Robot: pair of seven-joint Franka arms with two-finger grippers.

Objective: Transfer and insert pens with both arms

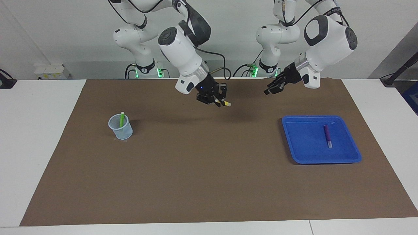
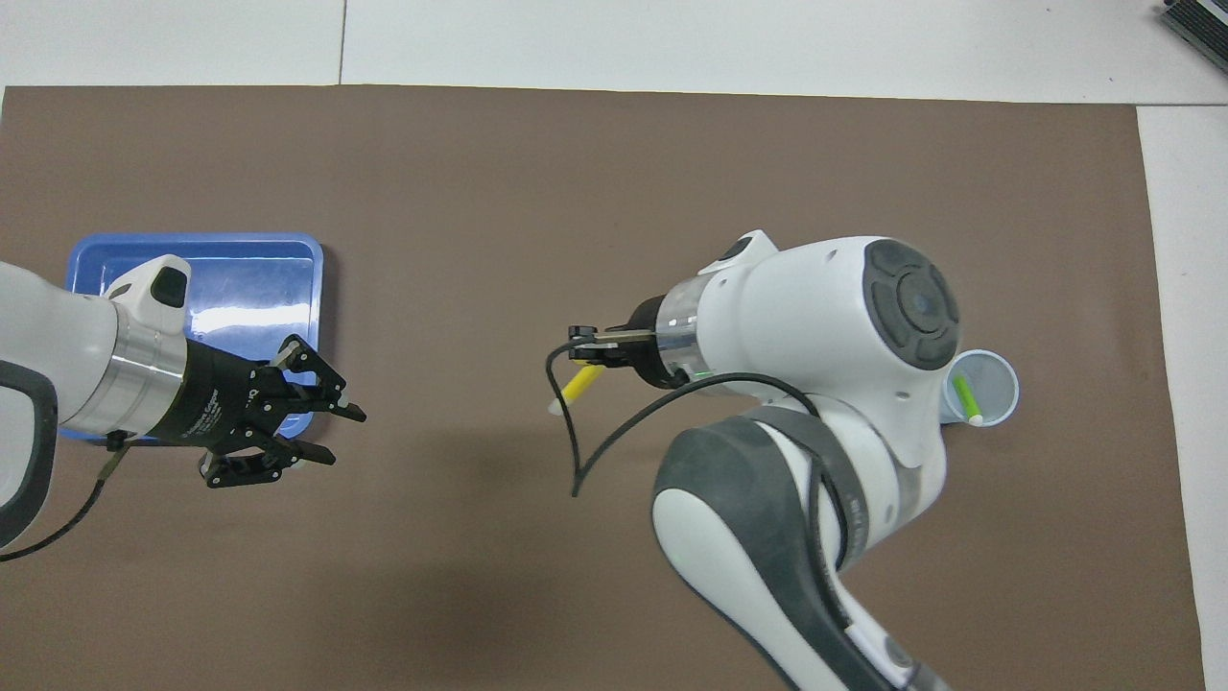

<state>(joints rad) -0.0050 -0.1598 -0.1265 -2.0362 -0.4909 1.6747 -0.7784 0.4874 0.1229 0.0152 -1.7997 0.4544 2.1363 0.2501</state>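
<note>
My right gripper [image 1: 218, 101] is shut on the yellow pen [image 1: 226, 104] and holds it in the air over the brown mat, pale end sticking out. It also shows in the overhead view [image 2: 578, 345] with the yellow pen [image 2: 579, 384]. My left gripper [image 1: 268, 89] is open and empty, over the mat beside the blue tray [image 1: 294, 143]; the overhead view [image 2: 342, 437] shows the same. The dark purple pen [image 1: 327, 135] lies in the tray. The green pen [image 1: 121, 119] stands in a clear cup [image 1: 121, 130].
The cup [image 2: 998, 379] with the green pen [image 2: 965, 398] stands toward the right arm's end of the mat. The blue tray [image 2: 240, 259] lies toward the left arm's end, partly covered by my left arm in the overhead view. A brown mat [image 1: 209, 169] covers the table.
</note>
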